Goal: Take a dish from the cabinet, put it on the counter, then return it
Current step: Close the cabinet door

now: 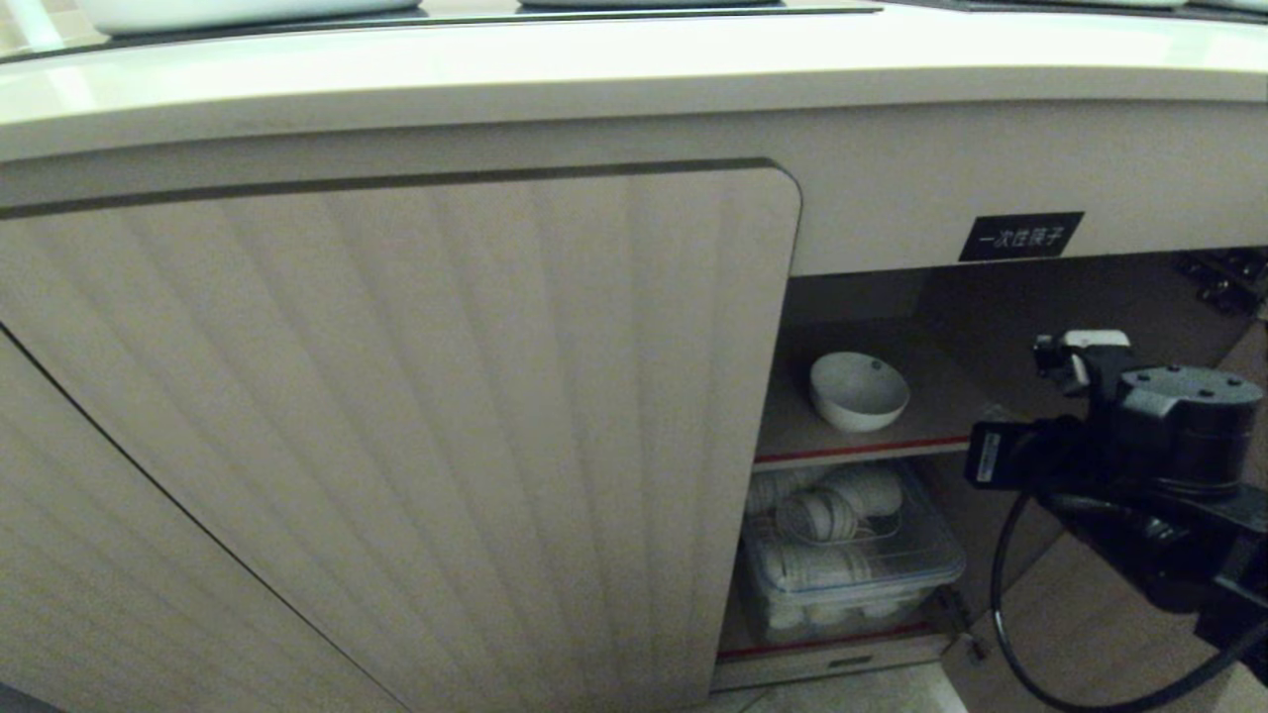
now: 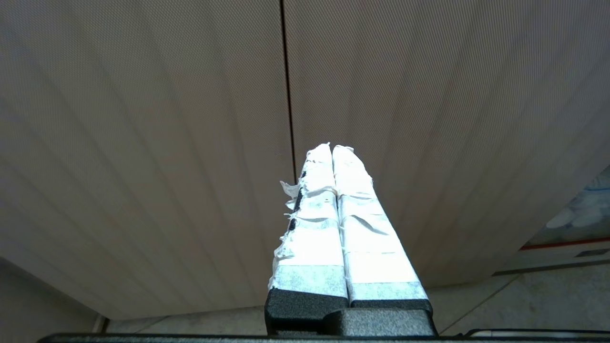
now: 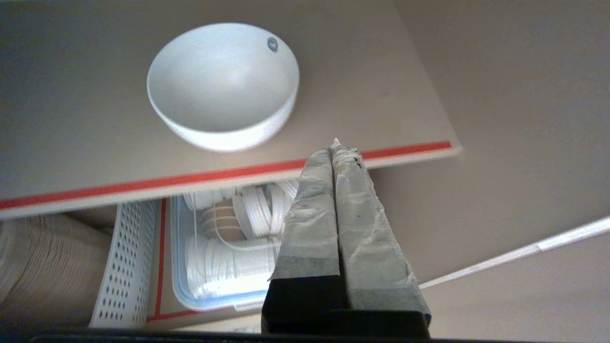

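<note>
I had the right gripper [image 3: 336, 150] in front of the open right bay of the cabinet [image 1: 396, 416], jaws pressed fully together with nothing between them, tips level with the red front edge of the upper shelf [image 3: 410, 148] and pointing in past it. The dish [image 1: 858, 390] sat upright on that upper shelf, a little way back from the edge and toward the closed door's side, apart from my jaws. I judged it had been left near the front so an arm coming in from the open side could reach its rim without going deep. The room was tight: the shelf edge below, the underside of the surface [image 1: 634, 69] and its black label [image 1: 1020, 236] above, and the ribbed door on the dish's near side. Below the shelf a clear bin [image 1: 852, 569] of stacked white ware filled the lower bay, so dropping low was no option. To my eye the jaws had no need to part again and move in over the rim. The left gripper [image 2: 332, 151] was parked facing the ribbed door panels, its taped jaws likewise closed and empty. The job looked nearly done.
</note>
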